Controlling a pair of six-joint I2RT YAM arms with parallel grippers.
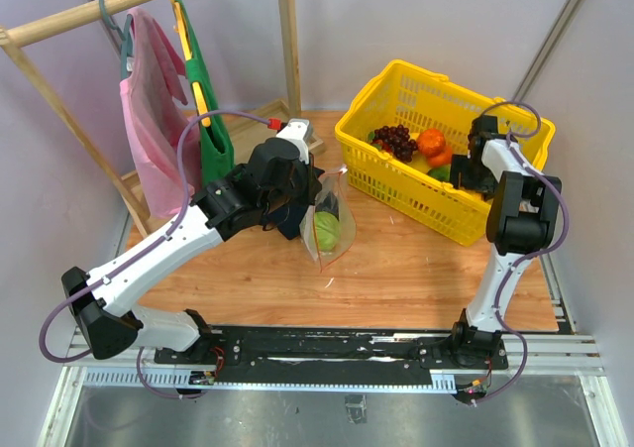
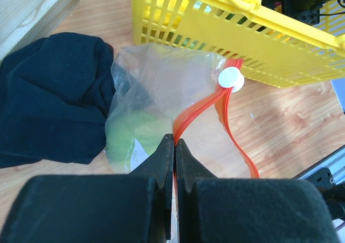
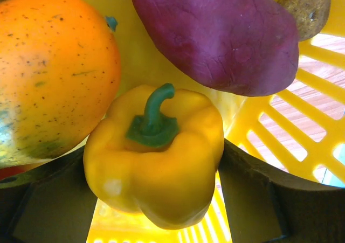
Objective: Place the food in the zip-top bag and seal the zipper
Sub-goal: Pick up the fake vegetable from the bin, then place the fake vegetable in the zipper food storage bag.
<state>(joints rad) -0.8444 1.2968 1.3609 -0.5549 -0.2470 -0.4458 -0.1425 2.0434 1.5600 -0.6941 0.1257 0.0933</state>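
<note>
The clear zip-top bag (image 1: 334, 231) stands on the wooden table with a pale green round fruit (image 1: 326, 231) inside. In the left wrist view my left gripper (image 2: 175, 141) is shut on the bag's orange-red zipper strip (image 2: 194, 111), near its white slider (image 2: 232, 78); the green fruit (image 2: 126, 138) shows through the plastic (image 2: 161, 73). My right gripper (image 1: 464, 174) is down in the yellow basket (image 1: 396, 80). In the right wrist view its fingers (image 3: 253, 194) press both sides of a yellow bell pepper (image 3: 156, 162).
Around the pepper lie an orange speckled fruit (image 3: 48, 70), a purple sweet potato (image 3: 215, 33) and a small brown item (image 3: 304, 3). A dark cloth (image 2: 48, 97) lies left of the bag. A wooden rack with a pink garment (image 1: 149, 120) stands at the back left.
</note>
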